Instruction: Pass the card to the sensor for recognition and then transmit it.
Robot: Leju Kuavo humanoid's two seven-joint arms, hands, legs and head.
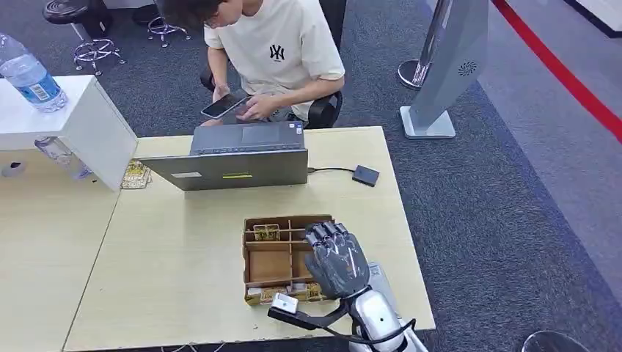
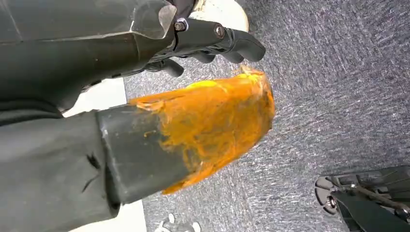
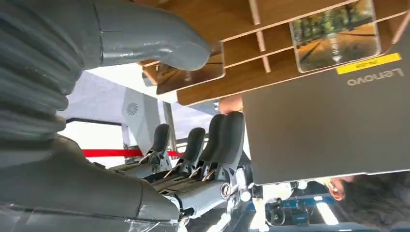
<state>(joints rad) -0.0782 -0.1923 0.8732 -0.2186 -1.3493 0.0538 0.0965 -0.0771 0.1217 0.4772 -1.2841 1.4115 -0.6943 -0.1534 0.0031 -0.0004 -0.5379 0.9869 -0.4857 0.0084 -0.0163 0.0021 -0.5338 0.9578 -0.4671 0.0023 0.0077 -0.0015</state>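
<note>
A brown cardboard tray (image 1: 268,265) sits on the pale wooden table (image 1: 183,293) beside a grey laptop (image 1: 235,169) and dark grey carpet (image 1: 506,220).

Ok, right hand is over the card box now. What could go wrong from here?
The right hand hovers open over the divided cardboard box; the cards sit in narrow slots, so the fingers may catch a divider and drag the box. The laptop stands close behind the box and could be knocked. The black sensor lies near the table's edge and might get pushed off.

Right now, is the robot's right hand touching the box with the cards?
Cannot tell. In the head view the right hand overlaps the cardboard box; neither that nor the right wrist view plainly shows contact or gap.
</note>
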